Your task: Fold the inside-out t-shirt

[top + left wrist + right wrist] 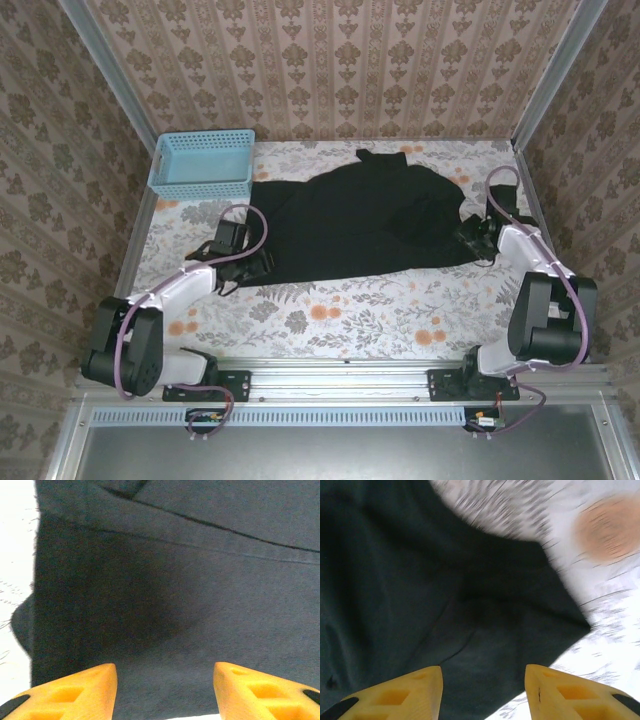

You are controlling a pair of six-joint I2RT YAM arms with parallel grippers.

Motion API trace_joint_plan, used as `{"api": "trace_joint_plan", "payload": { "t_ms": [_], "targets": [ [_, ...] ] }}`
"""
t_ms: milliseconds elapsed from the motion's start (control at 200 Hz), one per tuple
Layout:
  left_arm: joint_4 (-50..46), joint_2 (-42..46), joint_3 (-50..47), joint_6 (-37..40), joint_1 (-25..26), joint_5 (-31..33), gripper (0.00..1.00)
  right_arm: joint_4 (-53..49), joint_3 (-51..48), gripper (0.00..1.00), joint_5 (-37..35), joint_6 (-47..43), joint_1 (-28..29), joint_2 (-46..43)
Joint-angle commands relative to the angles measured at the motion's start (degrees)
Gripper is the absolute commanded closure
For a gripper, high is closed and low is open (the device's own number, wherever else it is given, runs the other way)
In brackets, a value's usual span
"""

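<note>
— Black soft fabric, short-sleeved: where does the inside-out t-shirt lie, seen from above?
— Spread on the flower-printed tablecloth, just right of the light blue plastic basket. The left gripper sits at its edge, nearer than the basket; the right gripper is at the side far from the basket.
— Left wrist?
— Yellow fingers apart, nothing pinched; dark cloth and a seam beyond.
— Right wrist?
— Fingers apart too, empty, over a pointed shirt corner.

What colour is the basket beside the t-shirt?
The basket is light blue; the top external view shows it best.
</note>
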State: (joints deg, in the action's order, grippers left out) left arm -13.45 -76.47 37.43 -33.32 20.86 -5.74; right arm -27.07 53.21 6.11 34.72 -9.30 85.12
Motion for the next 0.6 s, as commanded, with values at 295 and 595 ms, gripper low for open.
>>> {"api": "trace_joint_plan", "payload": {
  "t_ms": [295,595],
  "targets": [
    [1.83,-6.5,0.14,0.54,-4.32,-0.6,0.45,3.85,-0.99,0.45,0.89,6.76,-2.42,11.15],
    [0.5,-4.01,-0.2,1.59,-4.74,-1.47,0.44,3.34,0.18,0.41,-0.85,3.7,-4.01,9.07]
  ]
}}
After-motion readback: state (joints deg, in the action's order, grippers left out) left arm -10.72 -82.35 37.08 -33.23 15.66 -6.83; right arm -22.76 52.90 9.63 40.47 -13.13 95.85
